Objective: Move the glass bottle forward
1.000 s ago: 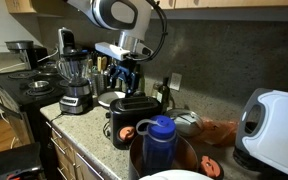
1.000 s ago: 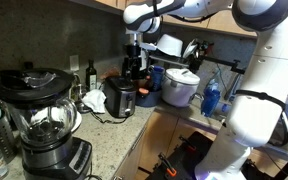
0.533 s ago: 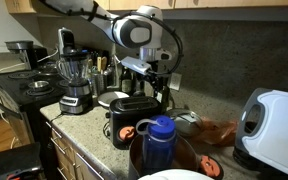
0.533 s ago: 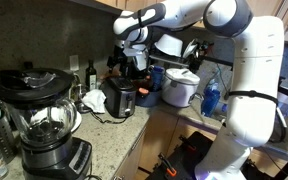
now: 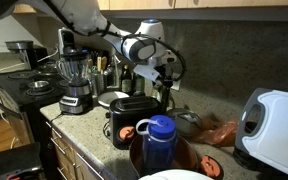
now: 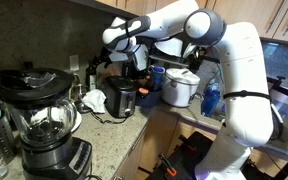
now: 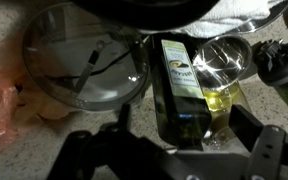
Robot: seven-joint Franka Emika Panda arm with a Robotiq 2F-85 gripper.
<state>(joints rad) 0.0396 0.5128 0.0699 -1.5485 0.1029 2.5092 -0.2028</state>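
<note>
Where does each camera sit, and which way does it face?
In an exterior view: behind the blue bottle, facing the blender; arm shows.
In an exterior view: behind the blender, facing the toaster; arm, body show.
Wrist view: above the glass bottle, facing down; open gripper shows.
Blender, toaster: in both exterior views.

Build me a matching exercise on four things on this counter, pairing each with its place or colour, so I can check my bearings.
Things:
1. glass bottle
2. toaster
3. blue plastic bottle
4. blender

Place or colour:
A. black and boxy, mid-counter
B. blue cap, nearest the camera in an exterior view
C. at the counter end beside the stove
D. dark with a pale label, between the fingers of the open pincer in the wrist view

Pairs: 1-D, 2-A, 3-B, 4-C.
</note>
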